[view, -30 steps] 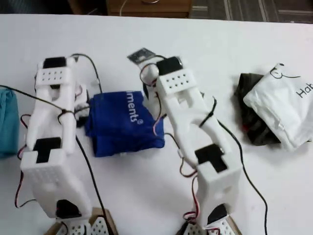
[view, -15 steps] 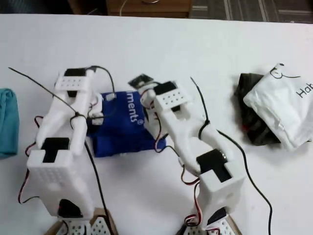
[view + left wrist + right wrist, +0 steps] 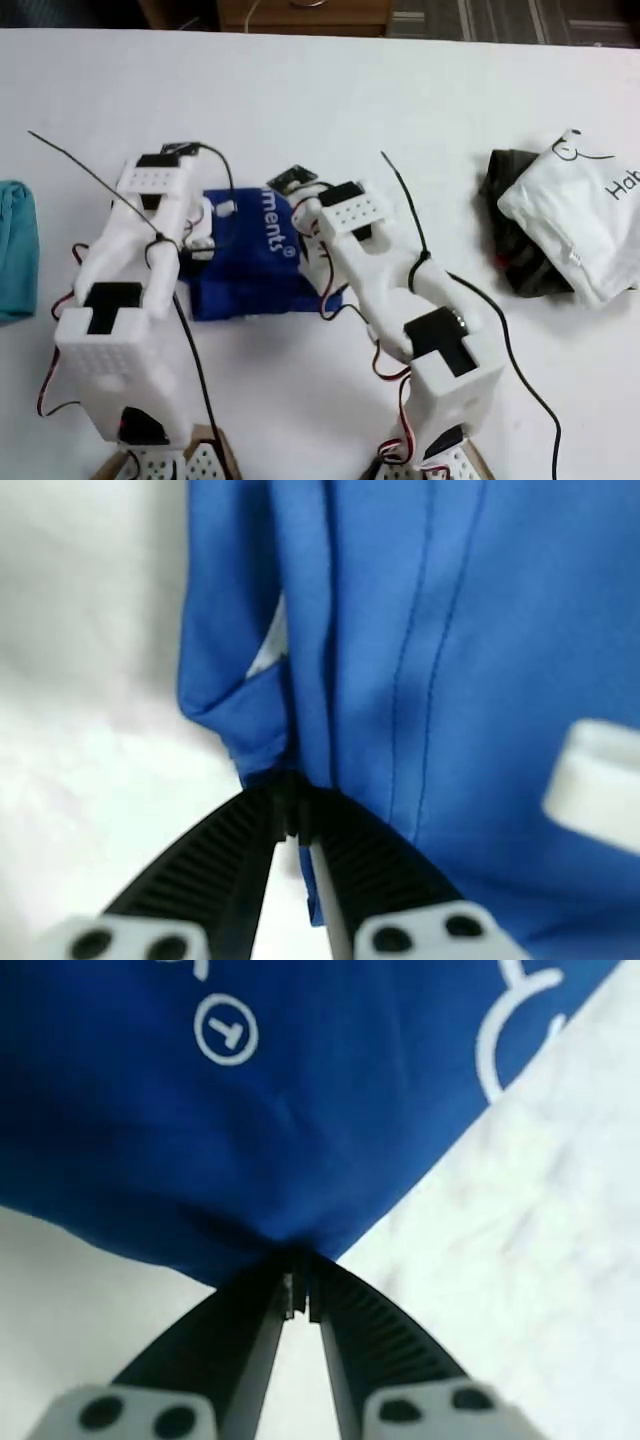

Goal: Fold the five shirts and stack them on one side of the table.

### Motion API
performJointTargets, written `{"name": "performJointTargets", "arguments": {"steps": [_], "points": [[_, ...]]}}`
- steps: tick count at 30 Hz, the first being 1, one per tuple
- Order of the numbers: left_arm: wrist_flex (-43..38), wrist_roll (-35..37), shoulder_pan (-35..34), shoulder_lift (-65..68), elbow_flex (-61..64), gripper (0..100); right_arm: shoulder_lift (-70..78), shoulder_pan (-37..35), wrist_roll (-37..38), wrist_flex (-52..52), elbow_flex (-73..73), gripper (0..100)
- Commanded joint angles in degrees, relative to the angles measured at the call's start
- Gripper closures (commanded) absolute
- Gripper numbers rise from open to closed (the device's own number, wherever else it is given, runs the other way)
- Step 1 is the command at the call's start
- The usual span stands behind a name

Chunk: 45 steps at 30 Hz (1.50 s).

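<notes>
High view: the folded blue shirt (image 3: 250, 265) lies in a soft, bumpy square on the smooth white table (image 3: 420, 90). The left gripper (image 3: 291, 818) has its ribbed black fingers (image 3: 215, 855) pinched tight on a stitched edge of it, and the right gripper (image 3: 300, 1295) is pinched tight on a fold near the white print. A white shirt (image 3: 575, 215) rests on a crumpled dark shirt (image 3: 505, 235) at the right, and a teal shirt (image 3: 15, 250) lies at the left edge.
</notes>
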Motion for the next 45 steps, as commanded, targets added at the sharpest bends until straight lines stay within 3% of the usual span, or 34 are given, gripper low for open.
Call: {"name": "performJointTargets", "arguments": {"steps": [1,6,14,20,27,36,45], "points": [[-0.79,0.18,-1.49,-2.81,-0.22,98,-3.03,0.66,0.0,2.68,-0.26,98.0],[0.97,0.0,-5.45,-3.6,-1.1,98,-8.48,0.31,0.0,5.67,-0.26,98.0],[9.58,-0.26,-5.71,-6.33,-11.21,97,-25.01,0.84,0.0,5.49,-0.44,98.0],[15.65,-6.51,-7.3,-10.37,-20.7,97,-27.38,5.49,-0.18,1.8,-0.44,97.7],[21.1,-14.77,-24.97,-13.63,-27.3,97,-23.78,8.48,-0.53,0.22,-5.71,88.3],[24.18,-27.87,-47.91,-13.98,-15.08,97,-0.92,6.99,-5.19,2.42,-21.01,84.0],[22.68,-35.16,-59.69,-13.98,-8.48,97,17.45,1.8,-7.47,12.88,-43.96,75.9]]}}
